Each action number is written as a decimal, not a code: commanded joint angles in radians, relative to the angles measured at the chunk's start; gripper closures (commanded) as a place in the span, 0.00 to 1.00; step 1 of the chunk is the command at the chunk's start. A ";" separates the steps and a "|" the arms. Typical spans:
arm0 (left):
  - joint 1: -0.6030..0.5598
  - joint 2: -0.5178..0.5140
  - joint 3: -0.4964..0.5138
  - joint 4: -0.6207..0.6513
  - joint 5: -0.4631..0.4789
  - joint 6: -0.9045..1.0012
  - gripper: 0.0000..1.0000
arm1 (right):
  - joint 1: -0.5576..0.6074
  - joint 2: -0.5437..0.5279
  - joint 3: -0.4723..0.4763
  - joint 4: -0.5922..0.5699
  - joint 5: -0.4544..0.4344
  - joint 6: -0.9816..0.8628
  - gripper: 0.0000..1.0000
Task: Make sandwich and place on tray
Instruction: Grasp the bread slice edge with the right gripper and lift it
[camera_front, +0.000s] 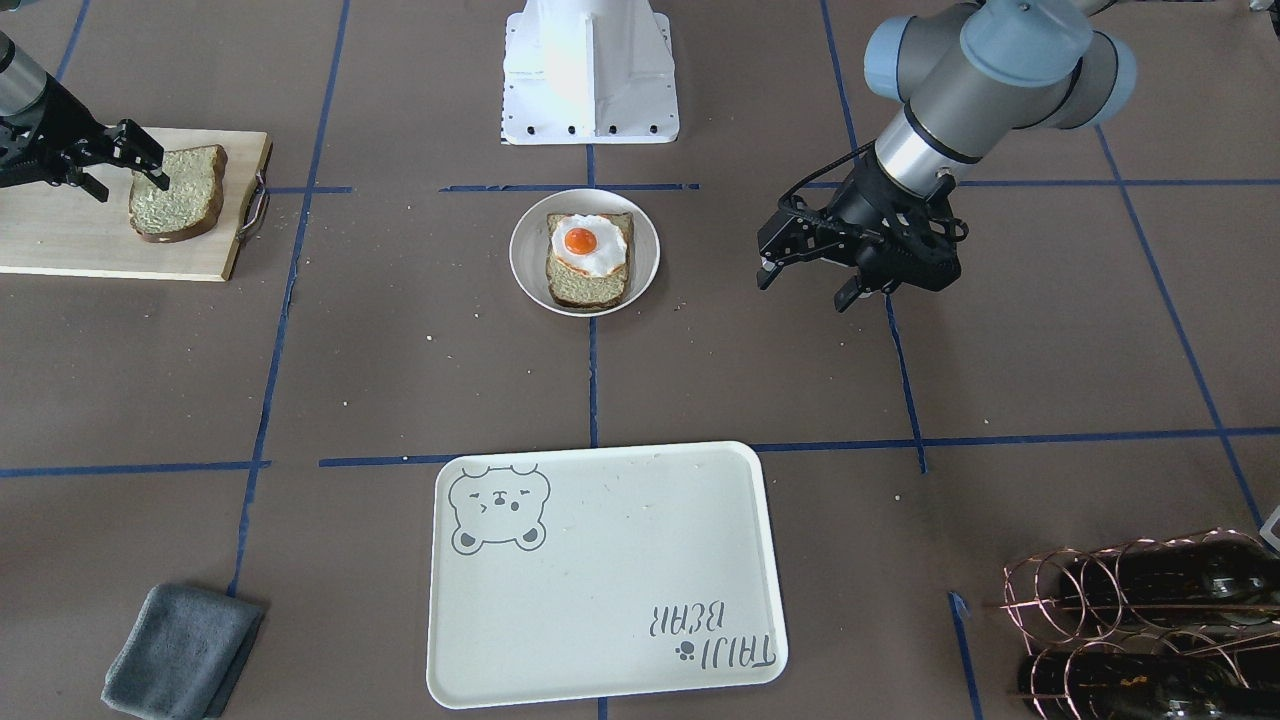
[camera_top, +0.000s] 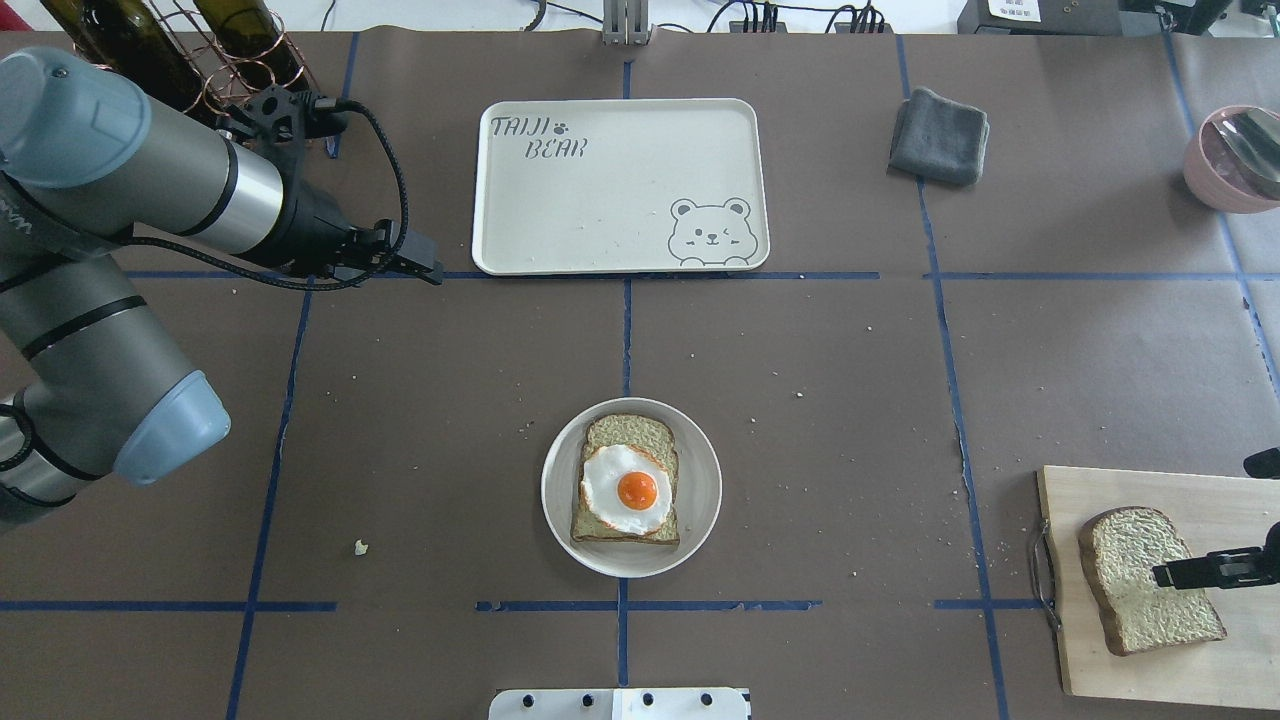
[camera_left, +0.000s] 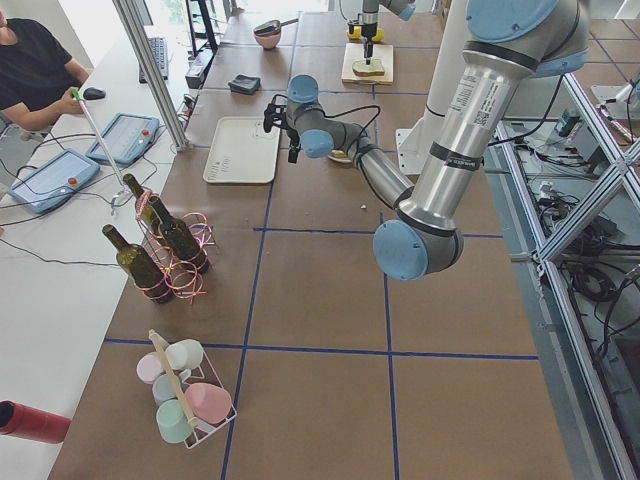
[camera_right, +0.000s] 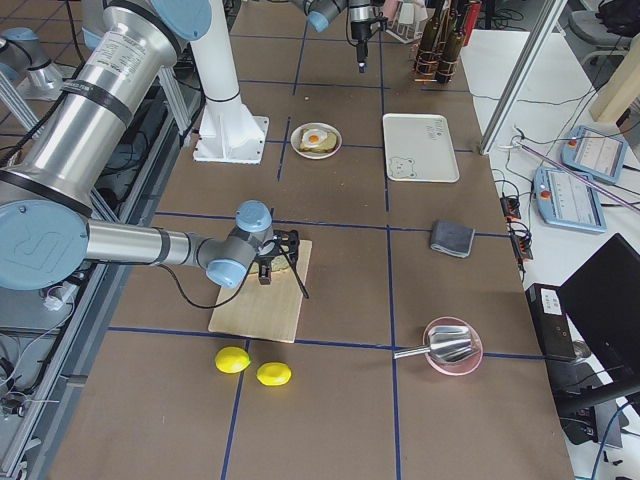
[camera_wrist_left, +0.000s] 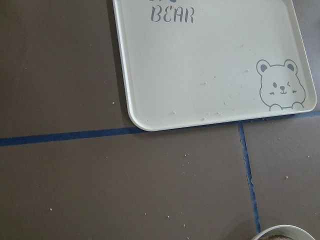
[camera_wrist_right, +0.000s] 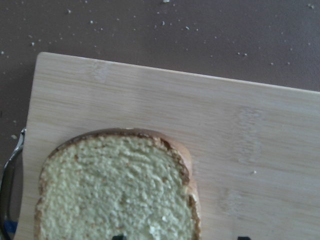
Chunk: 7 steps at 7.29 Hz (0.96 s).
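Here's the right tool (camera_front: 130, 185) low over the loose slice (camera_top: 1125, 545) on the cutting board (camera_top: 1180, 490), jaws wide, one fingertip above the crumb, one past the crust. The egg-topped slice (camera_top: 630, 490) sits on the plate (camera_top: 560, 520) in the middle of the counter (camera_top: 400, 450), off to that arm's left. The left tool (camera_front: 805, 285), spread and holding nothing, hovers beside the tray (camera_top: 620, 200).

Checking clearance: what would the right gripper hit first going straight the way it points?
Most likely the bread slice on the cutting board; the right gripper points down, open, over its edge. Its height is unclear.
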 joint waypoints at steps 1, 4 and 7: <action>-0.002 0.002 0.003 -0.002 0.000 0.002 0.00 | 0.000 -0.004 -0.001 0.004 0.003 0.001 0.27; -0.002 0.005 0.004 -0.002 0.000 0.005 0.00 | 0.003 -0.016 -0.006 0.005 0.003 0.001 0.34; -0.003 0.012 0.001 -0.002 0.000 0.011 0.00 | 0.002 -0.012 -0.006 0.005 0.000 0.010 0.70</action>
